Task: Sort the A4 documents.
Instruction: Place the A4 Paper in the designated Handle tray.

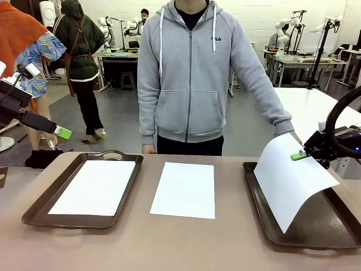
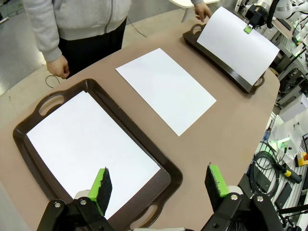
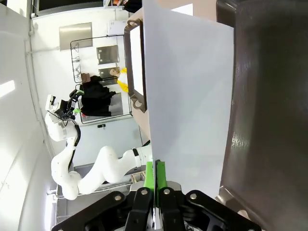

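Three white A4 documents are in view. One sheet [image 1: 96,186] lies flat in the left brown tray [image 1: 39,206]. A second sheet [image 1: 185,189] rests on the bare table between the trays. The third sheet [image 1: 290,180] hangs tilted over the right tray [image 1: 265,220], pinched at its upper edge by my right gripper [image 1: 298,156], which is shut on it. In the right wrist view the green pads [image 3: 155,174] clamp that sheet [image 3: 192,86]. My left gripper [image 2: 161,185] is open, held above the near end of the left tray [image 2: 163,166].
A person in a grey hoodie [image 1: 189,73] stands at the far side of the table, one hand [image 1: 282,132] near the right tray's far end. The tan tabletop [image 1: 186,243] stretches between and in front of the trays. Cables [image 2: 274,163] lie off the table's edge.
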`<state>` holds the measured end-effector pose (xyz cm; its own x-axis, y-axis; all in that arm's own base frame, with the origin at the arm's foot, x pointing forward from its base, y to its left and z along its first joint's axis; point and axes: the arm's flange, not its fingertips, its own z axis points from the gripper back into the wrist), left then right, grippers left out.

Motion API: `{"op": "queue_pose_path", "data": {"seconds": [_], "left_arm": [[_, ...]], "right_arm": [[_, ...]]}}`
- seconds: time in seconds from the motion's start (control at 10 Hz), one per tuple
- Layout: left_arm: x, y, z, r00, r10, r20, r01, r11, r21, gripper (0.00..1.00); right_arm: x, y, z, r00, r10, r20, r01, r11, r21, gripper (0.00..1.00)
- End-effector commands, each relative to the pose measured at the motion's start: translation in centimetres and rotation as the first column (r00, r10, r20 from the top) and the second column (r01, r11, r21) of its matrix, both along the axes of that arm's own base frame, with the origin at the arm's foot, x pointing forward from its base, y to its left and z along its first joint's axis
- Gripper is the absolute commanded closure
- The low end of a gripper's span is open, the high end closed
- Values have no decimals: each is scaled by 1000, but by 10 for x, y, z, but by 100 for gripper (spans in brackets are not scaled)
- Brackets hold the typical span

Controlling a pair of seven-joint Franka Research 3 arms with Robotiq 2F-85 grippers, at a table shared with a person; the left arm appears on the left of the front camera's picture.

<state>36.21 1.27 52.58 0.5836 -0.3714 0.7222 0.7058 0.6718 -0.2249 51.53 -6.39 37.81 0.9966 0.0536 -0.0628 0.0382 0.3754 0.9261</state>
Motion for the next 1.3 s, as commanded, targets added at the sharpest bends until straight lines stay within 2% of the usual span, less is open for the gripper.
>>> {"op": "queue_pose_path", "data": {"seconds": [0.0, 0.1, 0.6, 1.2], "left_arm": [[0, 0, 0, 1000, -4, 2, 4, 1000, -6, 0], [0, 0, 0, 1000, -4, 2, 4, 1000, -6, 0], [0, 0, 0, 1000, -4, 2, 4, 1000, -6, 0], [0, 0, 0, 1000, -4, 2, 4, 1000, -6, 0]], "right_arm": [[5, -4, 0, 1000, -9, 11, 9, 1000, 28, 99], [5, -8, -13, 999, -41, 12, 40, 998, 54, 99], [4, -4, -12, 997, -47, 54, 42, 995, 94, 99], [2, -9, -48, 997, -69, 33, 66, 994, 82, 99]]}}
